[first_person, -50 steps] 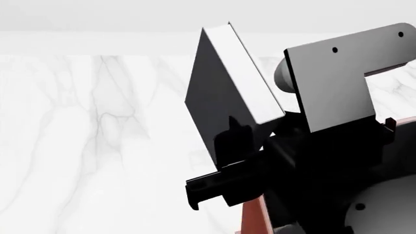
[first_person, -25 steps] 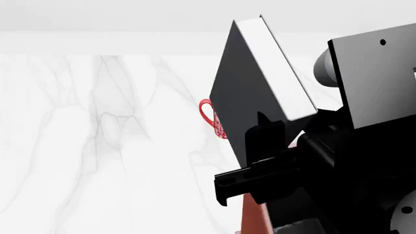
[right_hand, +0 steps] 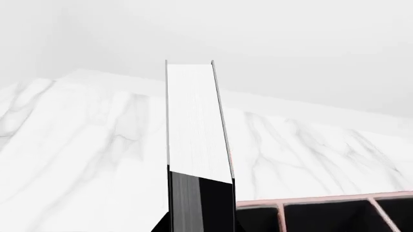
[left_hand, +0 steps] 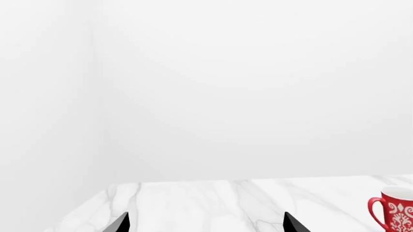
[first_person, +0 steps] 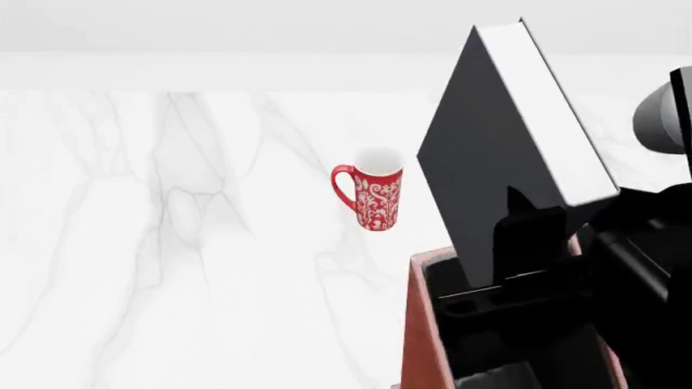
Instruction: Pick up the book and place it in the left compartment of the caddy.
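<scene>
The black book (first_person: 492, 154) with white page edges is held tilted in my right gripper (first_person: 536, 243), which is shut on its lower end. The book's lower end hangs over the far left part of the reddish-brown caddy (first_person: 416, 324); which compartment lies beneath it I cannot tell. In the right wrist view the book's white page edge (right_hand: 193, 121) stands upright between the jaws of the right gripper (right_hand: 200, 227). The caddy's pale rim (right_hand: 322, 202) and black sections show beside it. My left gripper (left_hand: 205, 224) is open and empty above the table.
A red patterned mug (first_person: 375, 199) stands upright on the white marble table (first_person: 162, 243), left of and beyond the caddy. It also shows in the left wrist view (left_hand: 395, 212). A white wall rises behind the table.
My right arm has carried the book to the right, uncovering the red mug. The book now hangs over the caddy's far-left corner.
</scene>
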Tool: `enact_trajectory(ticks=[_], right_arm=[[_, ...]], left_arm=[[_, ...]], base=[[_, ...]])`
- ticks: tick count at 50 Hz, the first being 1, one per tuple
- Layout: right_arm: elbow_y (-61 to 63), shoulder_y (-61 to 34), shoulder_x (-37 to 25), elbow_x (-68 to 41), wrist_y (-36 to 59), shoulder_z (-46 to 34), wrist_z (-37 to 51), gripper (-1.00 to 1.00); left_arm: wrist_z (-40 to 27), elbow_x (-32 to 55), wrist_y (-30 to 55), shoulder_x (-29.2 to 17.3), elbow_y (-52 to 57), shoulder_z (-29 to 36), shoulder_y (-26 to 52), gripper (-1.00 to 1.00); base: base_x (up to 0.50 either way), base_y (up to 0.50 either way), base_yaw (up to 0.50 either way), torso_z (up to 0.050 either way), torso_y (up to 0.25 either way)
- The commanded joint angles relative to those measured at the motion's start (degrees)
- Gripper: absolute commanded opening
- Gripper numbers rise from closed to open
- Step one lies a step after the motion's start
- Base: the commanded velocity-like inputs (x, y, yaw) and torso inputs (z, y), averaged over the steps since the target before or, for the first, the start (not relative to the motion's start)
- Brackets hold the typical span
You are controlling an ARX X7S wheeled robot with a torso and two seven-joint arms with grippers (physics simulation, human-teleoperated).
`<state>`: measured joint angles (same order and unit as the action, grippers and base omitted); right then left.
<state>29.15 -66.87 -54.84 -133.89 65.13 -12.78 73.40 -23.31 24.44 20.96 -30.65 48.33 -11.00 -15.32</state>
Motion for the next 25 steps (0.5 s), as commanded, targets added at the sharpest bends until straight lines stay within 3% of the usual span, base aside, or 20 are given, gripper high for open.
enact_trajectory(ticks=[1,16,25], right_arm=[[0.2,-1.8,-4.1,-1.5,1.3,1.3,-0.8,-1.0],[0.9,-11.0,-6.5,-10.5,2.5,-8.7,4.1,-1.0],[-0.2,-11.1,-8.0,-12.9,2.3,-12.8,5.4,-1.0]], left_arm=[[-0.1,-0.1,0.0,-0.2,0.0,0.1,0.0,1.0],[-0.3,0.1,-0.1,-0.3,0.0,0.1,-0.1,1.0],[-0.4,0.0,-0.1,-0.4,0.1,0.3,-0.1,1.0]], base=[[0.0,0.0,0.0,0.0,0.0],[0.0,0.0,0.0,0.001,0.001],[0.0,0.0,0.0,0.0,0.001]])
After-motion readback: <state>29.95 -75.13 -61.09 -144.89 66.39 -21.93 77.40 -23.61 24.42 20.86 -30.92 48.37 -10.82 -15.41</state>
